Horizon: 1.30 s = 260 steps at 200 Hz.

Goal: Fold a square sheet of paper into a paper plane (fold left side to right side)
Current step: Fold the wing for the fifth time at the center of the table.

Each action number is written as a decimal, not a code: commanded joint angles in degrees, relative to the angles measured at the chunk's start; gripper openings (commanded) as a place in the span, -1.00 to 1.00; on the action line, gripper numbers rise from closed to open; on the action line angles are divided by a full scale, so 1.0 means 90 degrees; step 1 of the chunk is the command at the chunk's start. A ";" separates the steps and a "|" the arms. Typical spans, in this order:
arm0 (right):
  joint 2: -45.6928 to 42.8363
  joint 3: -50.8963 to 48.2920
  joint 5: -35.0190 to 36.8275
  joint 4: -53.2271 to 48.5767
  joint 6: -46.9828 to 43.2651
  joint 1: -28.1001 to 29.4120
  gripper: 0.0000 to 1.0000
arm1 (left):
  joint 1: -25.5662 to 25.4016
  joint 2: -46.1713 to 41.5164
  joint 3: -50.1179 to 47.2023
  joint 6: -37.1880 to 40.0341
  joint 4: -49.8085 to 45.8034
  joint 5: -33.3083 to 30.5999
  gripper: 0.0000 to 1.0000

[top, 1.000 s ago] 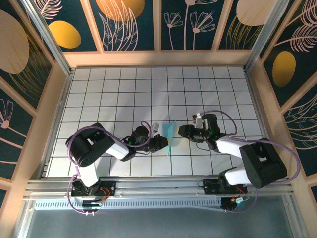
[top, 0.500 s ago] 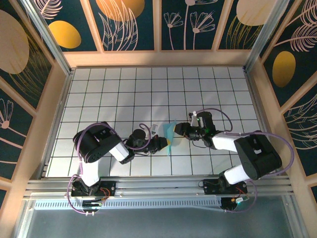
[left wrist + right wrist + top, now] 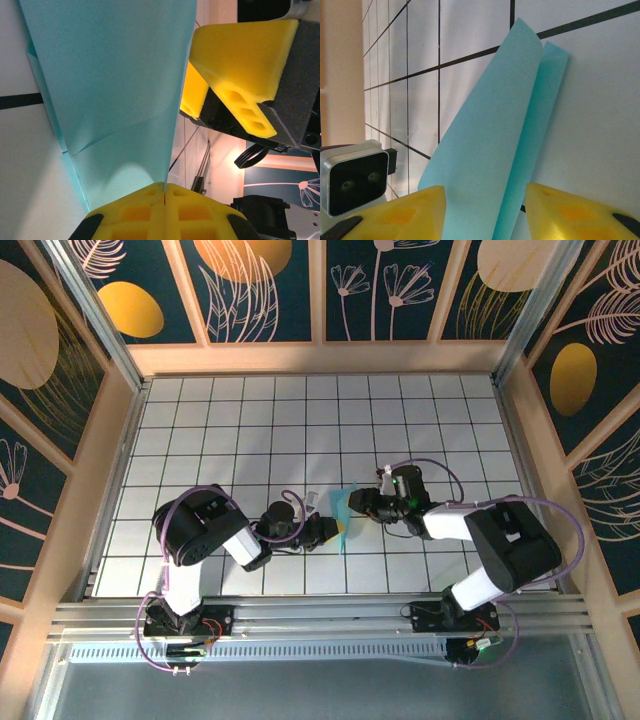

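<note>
Left tool (image 3: 325, 530) is clamped shut on the near edge of the sheet of paper (image 3: 343, 510), its yellow pads (image 3: 145, 212) pressed together in the left wrist view with the light-blue paper (image 3: 115, 75) rising from between them. Right tool (image 3: 358, 502) sits just to the right of the sheet, jaws partly apart. In the right wrist view the folded paper (image 3: 490, 140) stands between that tool's (image 3: 485, 202) two yellow pads (image 3: 560, 207), one flap curling up off the white gridded worktop (image 3: 200, 440). One sheet and two tools are seen, near the worktop's middle front.
</note>
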 commanded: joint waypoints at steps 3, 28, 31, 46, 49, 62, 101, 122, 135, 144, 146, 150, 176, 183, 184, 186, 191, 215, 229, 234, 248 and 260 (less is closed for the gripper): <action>0.0136 0.0193 0.0102 0.0232 0.0111 0.0092 -0.09 | 0.0053 0.0142 -0.0023 -0.0090 0.0500 0.0130 -1.00; 0.0230 0.0242 0.0136 0.0232 0.0123 0.0127 -0.10 | 0.0048 0.0161 -0.0025 -0.0090 0.0505 0.0130 -1.00; 0.0230 0.0251 0.0141 0.0232 0.0124 0.0132 -0.10 | 0.0048 0.0166 -0.0026 -0.0090 0.0508 0.0131 -1.00; 0.0282 0.0282 0.0165 0.0197 0.0131 0.0146 -0.11 | 0.0048 0.0181 -0.0030 -0.0107 0.0546 0.0128 -1.00; 0.0293 0.0291 0.0166 0.0193 0.0130 0.0163 -0.11 | 0.0048 0.0184 -0.0042 -0.0109 0.0556 0.0125 -1.00; 0.0335 0.0316 0.0193 0.0174 0.0138 0.0178 -0.11 | 0.0048 0.0205 -0.0041 -0.0130 0.0587 0.0130 -1.00; 0.0453 0.0436 0.0280 0.0050 0.0120 0.0266 -0.11 | 0.0048 0.0287 -0.0044 -0.0189 0.0695 0.0131 -1.00; 0.0525 0.0506 0.0331 -0.0070 0.0103 0.0301 -0.12 | 0.0045 0.0317 -0.0045 -0.0197 0.0724 0.0130 -1.00; 0.0573 0.0570 0.0388 -0.0210 0.0071 0.0332 -0.12 | 0.0048 0.0326 -0.0045 -0.0203 0.0725 0.0123 -1.00; 0.0607 0.0623 0.0455 -0.0350 0.0037 0.0351 -0.13 | 0.0047 0.0327 -0.0045 -0.0208 0.0725 0.0121 -1.00; 0.0615 0.0631 0.0473 -0.0380 0.0021 0.0359 -0.13 | 0.0048 0.0331 -0.0045 -0.0202 0.0725 0.0119 -1.00; 0.0626 0.0647 0.0498 -0.0428 0.0008 0.0366 -0.13 | 0.0048 0.0334 -0.0045 -0.0198 0.0712 0.0121 -1.00; 0.0728 0.0757 0.0633 -0.0730 -0.0073 0.0409 -0.13 | 0.0048 0.0300 -0.0061 -0.0164 0.0650 0.0092 -0.89; 0.0761 0.0780 0.0685 -0.0812 -0.0091 0.0419 -0.13 | 0.0048 0.0288 -0.0067 -0.0153 0.0637 0.0077 -0.87; 0.0771 0.0785 0.0689 -0.0822 -0.0101 0.0419 -0.13 | 0.0048 0.0286 -0.0071 -0.0151 0.0637 0.0080 -0.87; 0.0780 0.0794 0.0700 -0.0842 -0.0109 0.0425 -0.13 | 0.0048 0.0282 -0.0073 -0.0149 0.0632 0.0074 -0.86; 0.0804 0.0813 0.0712 -0.0883 -0.0125 0.0429 -0.14 | 0.0048 0.0273 -0.0087 -0.0144 0.0620 0.0073 -0.84; 0.0897 0.0868 0.0752 -0.0989 -0.0158 0.0454 -0.15 | 0.0048 0.0192 -0.0115 -0.0100 0.0546 0.0031 -0.68; 0.0917 0.0869 0.0752 -0.0971 -0.0145 0.0469 -0.15 | 0.0048 0.0085 -0.0142 -0.0054 0.0453 0.0004 -0.59; 0.0923 0.0869 0.0743 -0.0969 -0.0150 0.0469 -0.15 | 0.0053 0.0038 -0.0156 -0.0027 0.0403 -0.0005 -0.55; 0.0909 0.0880 0.0742 -0.0969 -0.0158 0.0478 -0.15 | 0.0084 -0.0137 -0.0211 0.0052 0.0247 -0.0052 -0.48; 0.0907 0.0887 0.0742 -0.0977 -0.0164 0.0478 -0.15 | 0.0152 -0.0296 -0.0276 0.0116 0.0107 -0.0090 -0.45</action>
